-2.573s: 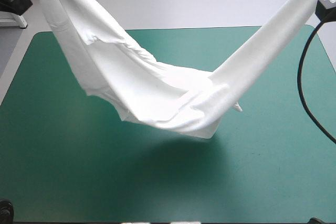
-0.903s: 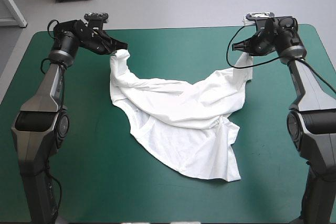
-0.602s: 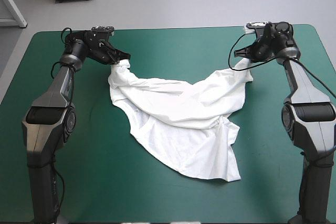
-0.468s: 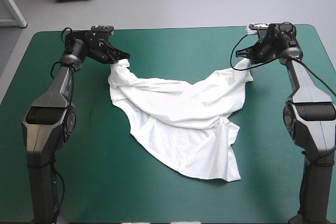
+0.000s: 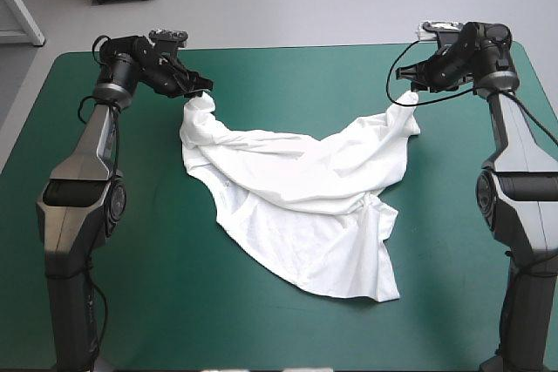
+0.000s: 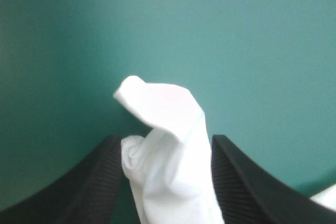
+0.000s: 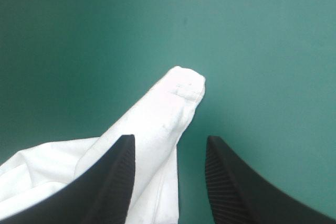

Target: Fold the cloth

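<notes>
The white T-shirt [image 5: 296,189] lies crumpled on the teal-green table [image 5: 131,259], stretched in a sagging band between two far corners, with its body trailing toward the near side. My left gripper [image 5: 202,89] hovers at the shirt's far left corner. In the left wrist view its fingers [image 6: 94,177] stand apart, and a bunched tip of the T-shirt [image 6: 163,108] rises between them. My right gripper [image 5: 415,86] is at the far right corner. It is open too, with the rolled tip of the T-shirt [image 7: 168,103] lying loose between its fingers [image 7: 113,177].
The table's far edge [image 5: 305,46] runs just behind both grippers. Bare teal-green cover lies left of the shirt [image 5: 113,215], right of it [image 5: 453,215] and along the near edge.
Earlier the shirt hung high between the raised arms, then was laid on the table. Just now both grippers opened, let go of the corners and drew slightly away from them.
</notes>
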Motion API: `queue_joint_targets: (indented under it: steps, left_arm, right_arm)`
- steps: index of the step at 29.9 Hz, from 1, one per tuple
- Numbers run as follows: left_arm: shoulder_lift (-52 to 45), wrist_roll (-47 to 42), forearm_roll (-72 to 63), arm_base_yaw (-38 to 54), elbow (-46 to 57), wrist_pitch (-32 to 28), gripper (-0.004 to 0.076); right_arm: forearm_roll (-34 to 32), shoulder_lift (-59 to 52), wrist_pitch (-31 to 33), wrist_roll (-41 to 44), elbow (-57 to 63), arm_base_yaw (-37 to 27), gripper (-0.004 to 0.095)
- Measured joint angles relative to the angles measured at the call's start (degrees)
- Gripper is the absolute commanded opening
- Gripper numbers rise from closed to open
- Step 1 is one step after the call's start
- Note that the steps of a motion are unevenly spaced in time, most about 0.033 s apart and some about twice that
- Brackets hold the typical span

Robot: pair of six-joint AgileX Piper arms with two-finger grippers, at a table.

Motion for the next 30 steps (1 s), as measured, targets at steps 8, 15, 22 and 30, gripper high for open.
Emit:
queue_joint_targets:
  steps: [8, 15, 22, 30]
  left_arm:
    - [-1.1, 1.3, 0.1, 0.0, -7.4, 7.1, 0.0395]
    - [-1.4, 0.8, 0.4, -0.1, -7.1, 8.5, 0.0393]
    - [-2.5, -0.2, 3.9, -1.3, -2.4, 8.6, 0.0393]
    - [-2.5, -3.3, 6.4, -1.5, 6.5, 8.5, 0.0365]
  right_arm:
    - [0.7, -3.3, 4.8, 0.7, -0.3, -1.7, 0.0401]
    - [3.6, -7.4, 6.4, 1.4, -0.2, -3.6, 0.0401]
    - [5.0, -13.8, 6.4, 1.9, -0.2, -3.5, 0.0401]
    - [5.3, -22.2, 6.4, 3.3, -0.2, -3.5, 0.0401]
